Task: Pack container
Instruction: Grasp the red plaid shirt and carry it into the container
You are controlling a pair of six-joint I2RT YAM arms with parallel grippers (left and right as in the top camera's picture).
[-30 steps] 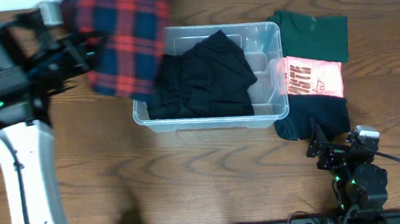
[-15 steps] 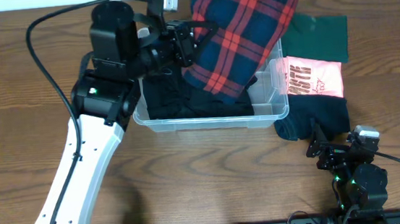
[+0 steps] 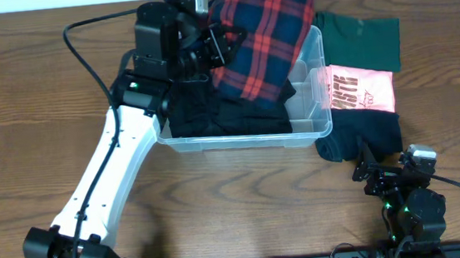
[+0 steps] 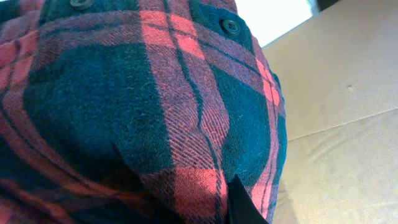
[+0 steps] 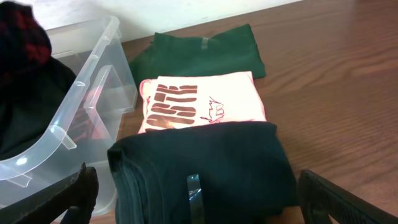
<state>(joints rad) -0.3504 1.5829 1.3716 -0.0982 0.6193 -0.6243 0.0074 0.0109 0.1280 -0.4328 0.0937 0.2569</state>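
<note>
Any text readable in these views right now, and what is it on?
"OSTTE", an uncertain reading with the start hidden at the fold: large dark-red block letters on the pink T-shirt.
Script line beneath that print: too small to read.
Small sticker on the dark folded shirt: nothing legible.
No other text shows.

One container (image 3: 323,121), five garments and two arms, left arm (image 3: 108,169) and right arm (image 3: 416,209), are counted.
Three folded shirts are tallied, green shirt (image 3: 364,40), pink shirt (image 3: 364,89) and dark shirt (image 3: 368,138), plus one plaid shirt (image 3: 263,34) and one black garment (image 3: 212,118).
</note>
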